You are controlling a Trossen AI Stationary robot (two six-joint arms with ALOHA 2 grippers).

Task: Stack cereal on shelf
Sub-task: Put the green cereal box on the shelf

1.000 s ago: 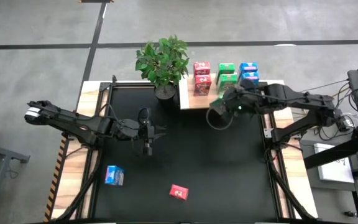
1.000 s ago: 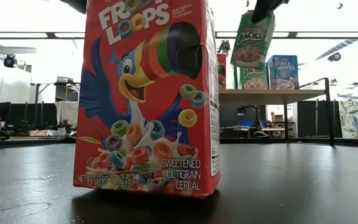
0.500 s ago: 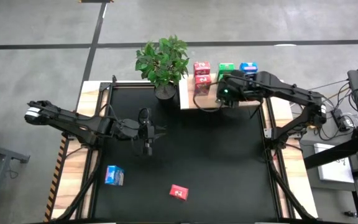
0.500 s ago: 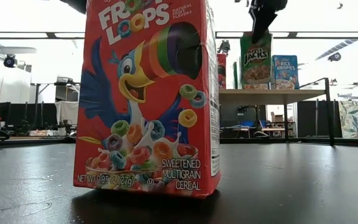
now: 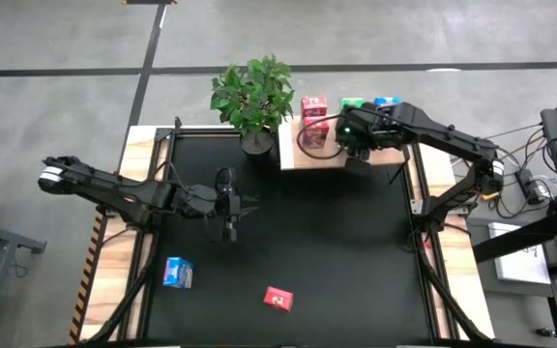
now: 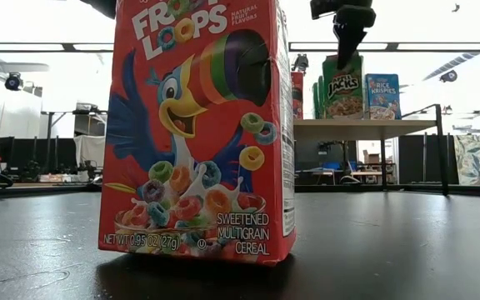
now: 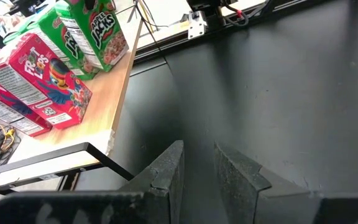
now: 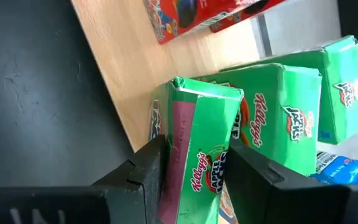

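My right gripper [image 5: 354, 135] [image 8: 199, 167] is over the pale wood shelf [image 5: 322, 158] [image 8: 120, 81], shut on a green cereal box [image 6: 342, 83]. Two more green boxes [image 8: 303, 106] stand behind it, with red boxes [image 5: 312, 108] on one side and blue boxes [image 6: 379, 96] on the other. Out on the black table, a red box [image 5: 278, 299] [image 6: 198, 133] stands upright and a blue box [image 5: 177, 273] lies nearer the left. My left gripper [image 5: 228, 211] [image 7: 197, 168] waits low over the table's middle left. A narrow gap shows between its fingers, and it holds nothing. My right gripper pinches the green box's upper end [image 8: 197, 118] between its two fingers [image 8: 146, 163], one on each broad face. It comes from above, pointing down. The box stands upright with its lower end level with the shelf top, in front of the other green boxes; whether it rests there I cannot tell.
A potted plant [image 5: 252, 97] stands at the table's far edge, just left of the shelf. Wood side strips [image 5: 124, 261] and the black frame border the tabletop. Cables and equipment [image 5: 549, 184] lie beyond the right edge. The middle of the black table is open.
My right gripper has carried the green box from just off the shelf's near edge toward the far edge, over the shelf. The box, first tilted and held high, has come down upright to shelf level beside the other green boxes. The gripper has stayed shut on it.
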